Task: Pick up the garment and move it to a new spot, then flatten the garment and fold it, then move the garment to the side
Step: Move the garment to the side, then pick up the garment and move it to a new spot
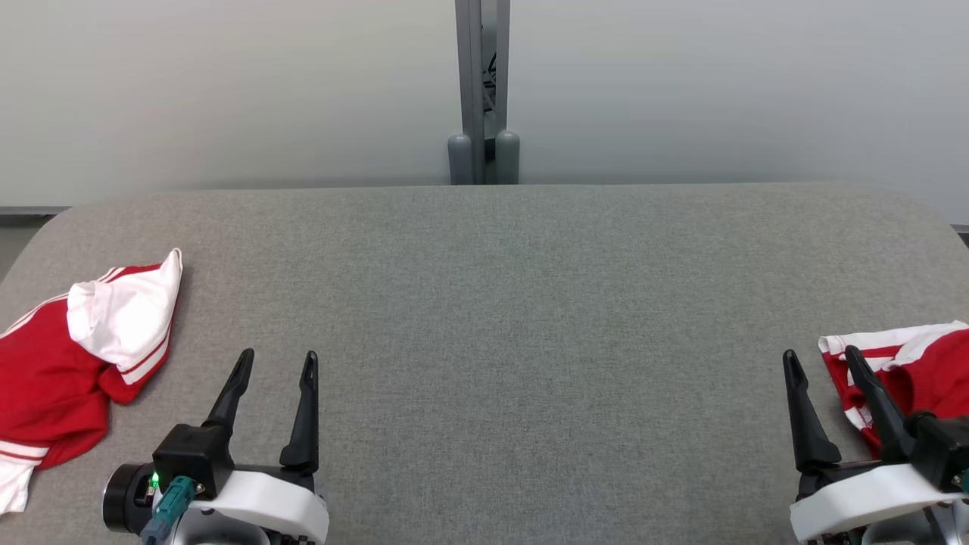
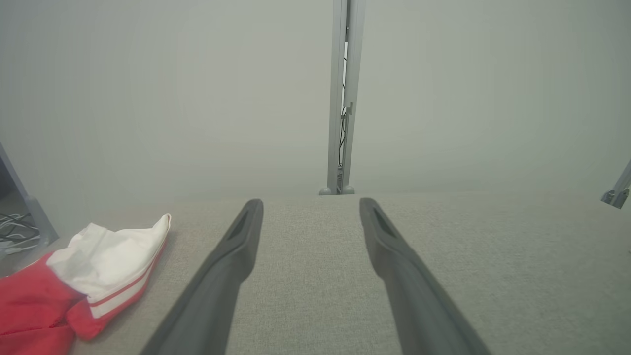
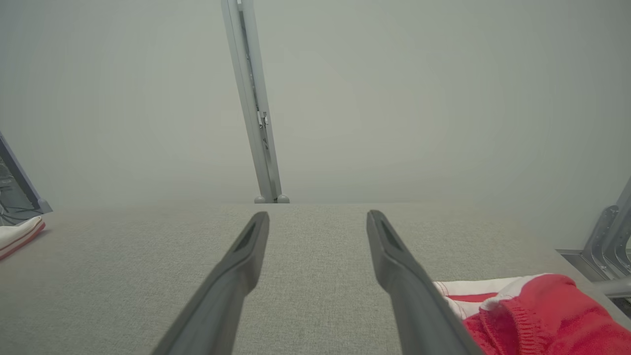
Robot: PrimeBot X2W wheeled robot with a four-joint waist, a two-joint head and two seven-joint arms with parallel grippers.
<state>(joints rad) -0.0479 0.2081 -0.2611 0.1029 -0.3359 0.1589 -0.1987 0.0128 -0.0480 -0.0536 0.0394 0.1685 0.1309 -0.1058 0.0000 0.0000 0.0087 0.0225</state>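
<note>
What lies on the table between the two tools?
Nothing: in the head view the stretch of grey table between the left tool and the right tool is bare.

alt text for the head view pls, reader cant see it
A grey cloth-covered table with a crumpled red and white garment at its left edge and another red and white piece at its right edge. The left tool and right tool sit open and empty at the bottom corners, the right one's finger crossing in front of the right-hand piece.
</note>
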